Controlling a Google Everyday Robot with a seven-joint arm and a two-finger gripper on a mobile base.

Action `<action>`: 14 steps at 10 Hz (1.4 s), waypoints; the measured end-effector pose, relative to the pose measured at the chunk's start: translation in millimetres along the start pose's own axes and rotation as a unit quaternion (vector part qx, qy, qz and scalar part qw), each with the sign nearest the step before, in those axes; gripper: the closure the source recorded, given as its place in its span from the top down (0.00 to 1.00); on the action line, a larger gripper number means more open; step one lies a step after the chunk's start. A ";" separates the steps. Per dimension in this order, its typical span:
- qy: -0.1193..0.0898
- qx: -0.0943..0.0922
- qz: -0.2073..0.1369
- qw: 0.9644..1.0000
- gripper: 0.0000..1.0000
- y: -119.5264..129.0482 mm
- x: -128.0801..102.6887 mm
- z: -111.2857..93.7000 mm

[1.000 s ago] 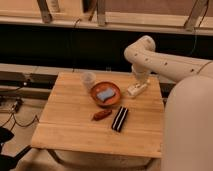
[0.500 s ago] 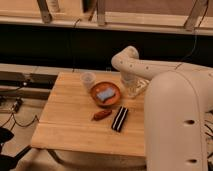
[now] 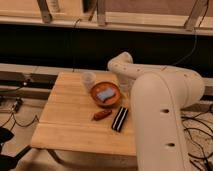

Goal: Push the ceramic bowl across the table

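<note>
The reddish-brown ceramic bowl sits at the back middle of the light wood table, with a blue object lying in it. A small pale cup stands just left of and behind the bowl. My gripper hangs below the white arm's bend, right at the bowl's right rim. The bulky white arm covers the table's right side.
A small reddish-brown item and a black rectangular object lie in front of the bowl. Dark shelving and a rail run behind the table. Cables lie on the floor at left and right.
The arm has swung left, and the gripper has come from beyond the bowl's right side up to its right rim. The bowl has not visibly moved.
</note>
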 end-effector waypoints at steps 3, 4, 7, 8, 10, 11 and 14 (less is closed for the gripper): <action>0.025 -0.010 -0.008 1.000 0.00 8.5 -6.8 15.6; 0.038 -0.019 -0.013 0.999 0.00 15.5 -10.1 23.8; 0.056 -0.036 -0.035 0.997 0.00 34.2 -16.5 36.2; 0.058 -0.047 -0.049 0.996 0.00 43.7 -20.6 38.0; 0.050 -0.079 -0.078 0.993 0.00 68.1 -29.0 32.4; 0.044 -0.099 -0.097 0.989 0.00 83.4 -31.9 26.7; 0.027 -0.146 -0.156 0.977 0.00 120.0 -34.8 13.1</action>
